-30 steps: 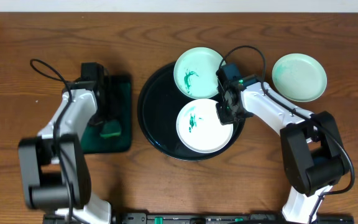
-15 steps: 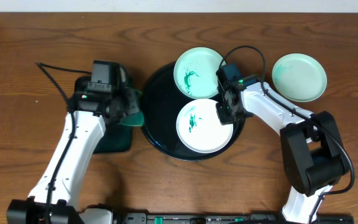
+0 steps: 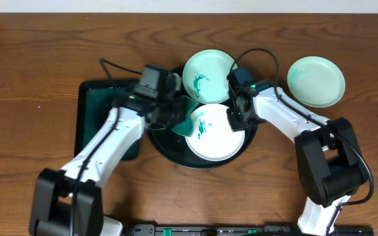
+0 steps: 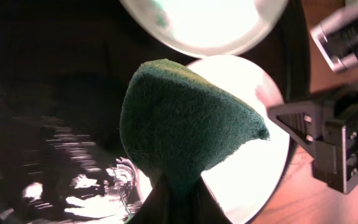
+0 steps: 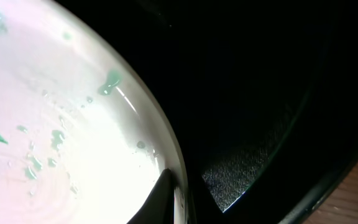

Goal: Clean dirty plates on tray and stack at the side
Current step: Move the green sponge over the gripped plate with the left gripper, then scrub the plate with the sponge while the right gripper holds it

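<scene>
Presently gripping the plate [image 3: 214, 136] by its right rim with the right claw [image 3: 232, 118], on the tray [image 3: 168, 148]; pinching a sponge [image 4: 180, 124] in the left claw [image 4: 179, 194], just beside the plate's left edge.

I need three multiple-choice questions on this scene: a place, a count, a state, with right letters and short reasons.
1. Where is the sponge? A) on the table B) on a plate C) in the left gripper, above the round tray
2. How many plates lie on the round tray? A) one B) two C) three
3. The right gripper is A) shut on the white plate's rim B) open C) holding the sponge
1 C: its fingers pinch it. 2 B: white plate and teal plate; the third plate sits on the table. 3 A: fingers clamp the rim.
</scene>
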Robot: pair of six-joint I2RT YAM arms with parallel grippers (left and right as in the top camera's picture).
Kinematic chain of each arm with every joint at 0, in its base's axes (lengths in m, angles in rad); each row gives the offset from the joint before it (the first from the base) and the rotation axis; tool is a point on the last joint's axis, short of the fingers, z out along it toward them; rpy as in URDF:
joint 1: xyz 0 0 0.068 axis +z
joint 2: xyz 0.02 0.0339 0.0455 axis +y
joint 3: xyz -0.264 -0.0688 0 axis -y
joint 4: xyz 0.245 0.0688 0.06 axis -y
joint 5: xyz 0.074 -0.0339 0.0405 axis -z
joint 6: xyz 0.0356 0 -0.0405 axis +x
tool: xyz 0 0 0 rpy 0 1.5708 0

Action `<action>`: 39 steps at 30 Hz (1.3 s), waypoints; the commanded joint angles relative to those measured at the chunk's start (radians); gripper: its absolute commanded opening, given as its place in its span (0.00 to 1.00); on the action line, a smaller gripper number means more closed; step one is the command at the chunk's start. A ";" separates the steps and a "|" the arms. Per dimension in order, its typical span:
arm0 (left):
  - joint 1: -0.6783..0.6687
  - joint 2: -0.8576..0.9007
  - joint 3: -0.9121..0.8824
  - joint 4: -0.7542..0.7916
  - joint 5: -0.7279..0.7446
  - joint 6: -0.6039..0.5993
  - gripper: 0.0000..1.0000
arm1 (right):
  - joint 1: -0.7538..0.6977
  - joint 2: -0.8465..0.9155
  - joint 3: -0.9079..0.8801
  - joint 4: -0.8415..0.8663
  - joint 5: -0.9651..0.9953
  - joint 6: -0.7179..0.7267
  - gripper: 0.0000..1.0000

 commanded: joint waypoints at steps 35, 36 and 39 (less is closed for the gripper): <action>-0.073 0.290 0.005 -0.181 -0.424 -0.085 0.07 | 0.120 0.044 -0.024 0.041 -0.095 0.031 0.01; -0.081 0.290 0.005 -0.167 -0.363 -0.061 0.07 | 0.120 0.044 -0.024 0.041 -0.095 0.031 0.01; -0.109 0.290 0.005 -0.116 -0.189 -0.030 0.08 | 0.121 0.044 -0.024 0.040 -0.095 0.031 0.01</action>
